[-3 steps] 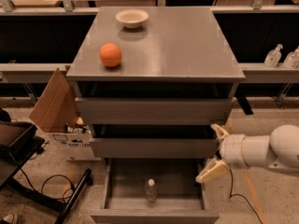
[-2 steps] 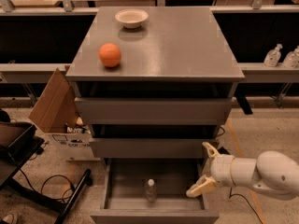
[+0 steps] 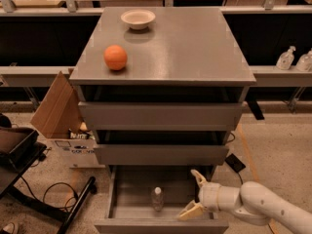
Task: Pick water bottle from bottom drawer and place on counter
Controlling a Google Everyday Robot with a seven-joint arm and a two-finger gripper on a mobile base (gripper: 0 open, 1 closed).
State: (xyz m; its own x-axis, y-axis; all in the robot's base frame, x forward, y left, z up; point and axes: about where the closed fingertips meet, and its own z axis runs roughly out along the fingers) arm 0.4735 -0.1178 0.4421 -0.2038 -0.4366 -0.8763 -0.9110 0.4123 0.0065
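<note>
**Inspector:** Location of the item, and of the gripper?

**Examiner:** The water bottle (image 3: 157, 198) stands upright near the middle of the bottom drawer (image 3: 113, 199), which is pulled out. The gripper (image 3: 194, 194) sits at the bottle's 3 o'clock, low over the drawer's right side. Its fingers are spread apart, holding nothing and not touching the bottle.

**Inspector:** Handling assessment?

**Examiner:** I judge it light, thin-walled and smooth. It is likely to dent under a hard squeeze and to topple if nudged. Recommend a grip across the ribbed body at mid-height, not on the cap.

**Inspector:** Anything not verifiable?

**Examiner:** Fill level cannot be told. The drawer's rear is hidden under the drawer above, its front is cut off at 6 o'clock, and the arm leaves view at 4 o'clock. The counter (image 3: 190, 48) carries an orange ball (image 3: 115, 57) at 9 o'clock and a bowl (image 3: 138, 18) at 11 o'clock
</note>
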